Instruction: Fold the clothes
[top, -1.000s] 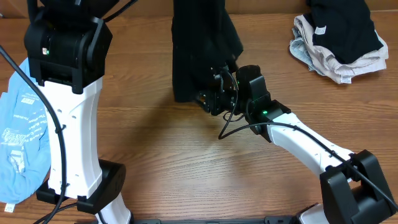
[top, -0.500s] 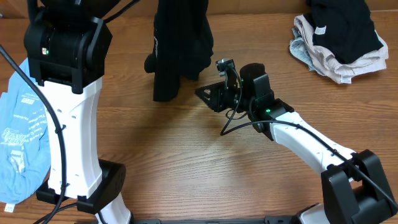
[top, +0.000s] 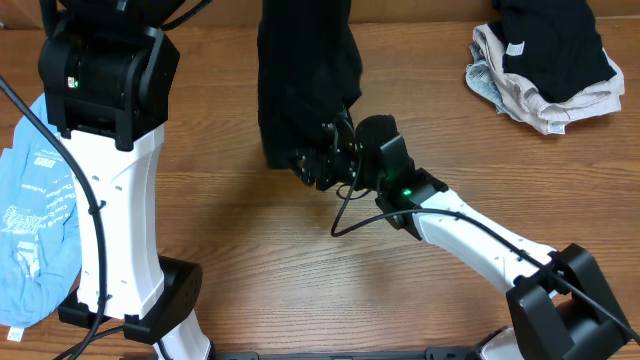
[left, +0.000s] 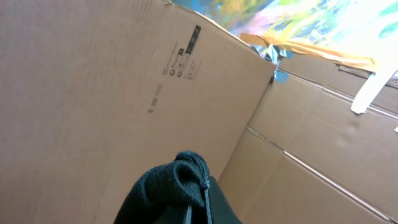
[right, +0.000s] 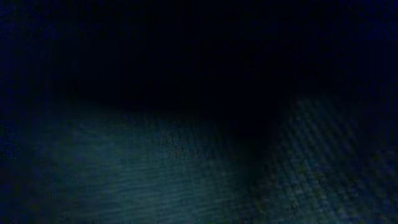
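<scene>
**Item:** black garment (top: 305, 80). It was hung at twelve o'clock of the overhead view, gathered into a narrow vertical column above the wooden table (top: 250, 260). Whether its lower end touched the wood could not be told. No logo or tag was made out on it.

**Held by:** left gripper (left: 198, 206), clenched on a bunched knot of the black cloth, seen at six o'clock of the left wrist view. The gripper itself was not seen from overhead.

**Attending:** right gripper (top: 318, 162), pressed into the garment's lower end at its five o'clock. Whether cloth was pinched in its jaws could not be told, as the right wrist view was filled by dark weave.

**Step judged in hand:** the garment was held aloft and its bottom edge was being sought, ahead of spreading.

**Next move:** a sure pinch on a bottom corner was judged to be needed. The two holds would then have to be drawn apart so the cloth could be laid flat.

**Other stock:**
- Pile of clothes (top: 545, 85) at two o'clock, black over beige, with a small white tag (top: 517, 48), unreadable.
- Light-blue garment (top: 35, 220) at nine o'clock, its white print too small to be read.

**Writing:** cardboard boxes (left: 93, 93) in the left wrist view were marked with black handling symbols (left: 183, 56), none legible.
</scene>
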